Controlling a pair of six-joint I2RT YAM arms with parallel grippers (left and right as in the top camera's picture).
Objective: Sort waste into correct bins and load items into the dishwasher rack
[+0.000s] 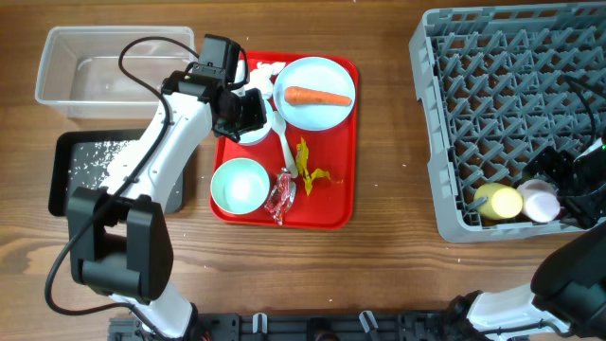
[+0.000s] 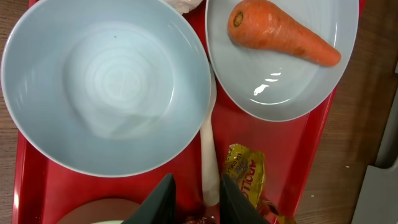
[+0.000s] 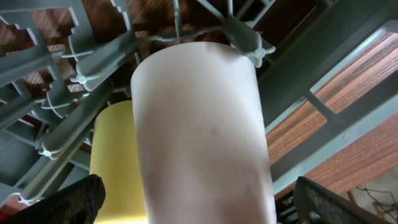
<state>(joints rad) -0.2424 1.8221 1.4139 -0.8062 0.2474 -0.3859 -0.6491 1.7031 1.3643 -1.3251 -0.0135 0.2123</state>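
Far left of the overhead view, the clear tub sits at upper left. Below it is the black tray, speckled with white rice grains.

Here's the left arm, rising from the lower left, running diagonally up and folding over the upper-left corner of the red tray, wrist angled down. The left gripper hovers above the tray, with its fingers drawn in narrow. It isn't pinching the white spoon's handle.

This looks like the spoon pick, and it's a tight one. The handle lies in the slot between the bowl and the plate carrying the carrot, with the yellow wrapper just beside it. I'd want a square close on the handle and a straight vertical lift, so nothing nudges the bowl rim or drags that wrapper along.

Over to the right is the dishwasher rack. The right arm comes up from the lower right into the rack's lower-right corner. The right gripper is spread wide, clear of the pink cup on both sides. That cup lies on the pegs, touching the yellow cup.
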